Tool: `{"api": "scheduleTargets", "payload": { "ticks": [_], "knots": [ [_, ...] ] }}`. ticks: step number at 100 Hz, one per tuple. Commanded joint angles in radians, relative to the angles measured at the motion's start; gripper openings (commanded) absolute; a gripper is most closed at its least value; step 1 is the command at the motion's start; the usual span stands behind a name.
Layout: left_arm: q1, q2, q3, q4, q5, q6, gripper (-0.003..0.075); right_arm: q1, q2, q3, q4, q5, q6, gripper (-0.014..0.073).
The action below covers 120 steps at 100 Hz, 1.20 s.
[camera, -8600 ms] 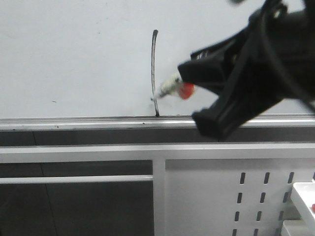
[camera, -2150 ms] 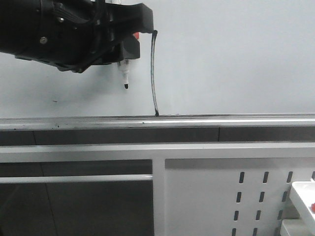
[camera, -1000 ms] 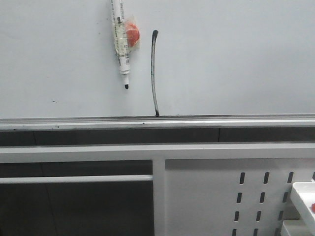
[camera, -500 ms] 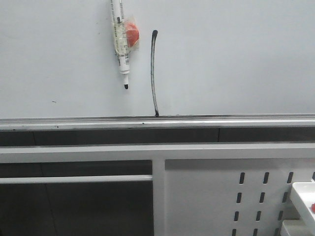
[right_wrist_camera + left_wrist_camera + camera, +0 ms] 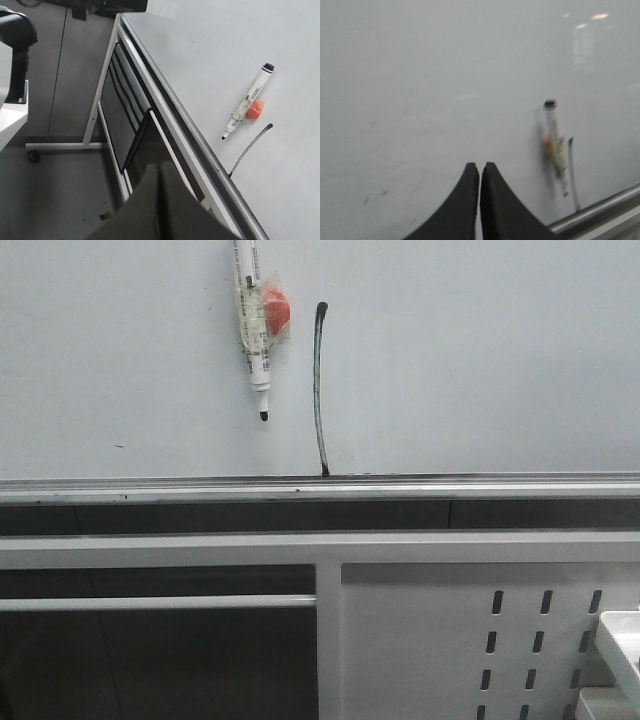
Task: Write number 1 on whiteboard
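The whiteboard [image 5: 480, 360] fills the upper front view, with its silver rail [image 5: 450, 487] along the lower edge. On it stands the number 1 [image 5: 320, 390], a thin, slightly curved black stroke reaching down to the rail; it also shows in both wrist views [image 5: 573, 175] [image 5: 250, 146]. A white marker pen [image 5: 253, 325] with a red blob at its side clings to the board just left of the stroke, tip down, held by nothing. My left gripper [image 5: 480, 166] is shut and empty, away from the pen. My right gripper [image 5: 159, 167] is shut and empty, low beside the board's stand.
Below the rail are the stand's white bars and a white panel with slotted holes [image 5: 480, 640]. A white tray corner [image 5: 622, 635] shows at the lower right. The stand's frame and caster [image 5: 33, 156] rest on grey floor. A tiny dark speck [image 5: 118, 447] marks the board.
Both arms have left the front view; the left arm, by the pen earlier, has gone. The pen stays on the board beside the stroke. The front view has shifted slightly.
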Motion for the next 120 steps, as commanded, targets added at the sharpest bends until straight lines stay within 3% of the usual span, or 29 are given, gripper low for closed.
{"api": "scheduleTargets", "payload": {
  "ticks": [1,20,49,120],
  "knots": [
    [0.125,-0.018,0.035,0.157,-0.001,-0.128,-0.002,-0.007,0.012,-0.022,0.006,-0.075,-0.002,-0.0051],
    [0.313,-0.132,0.137,0.416,0.065,-0.49,-0.002,-0.007,0.012,-0.022,0.006,-0.075,-0.002,-0.0051],
    [0.515,-0.223,0.135,0.427,0.532,-0.563,-0.002,-0.007,0.012,-0.022,0.006,-0.075,-0.002,-0.0051],
    [0.558,-0.281,0.135,0.427,0.544,-0.563,-0.002,-0.007,0.012,-0.022,0.006,-0.075,-0.002,-0.0051]
  ]
}}
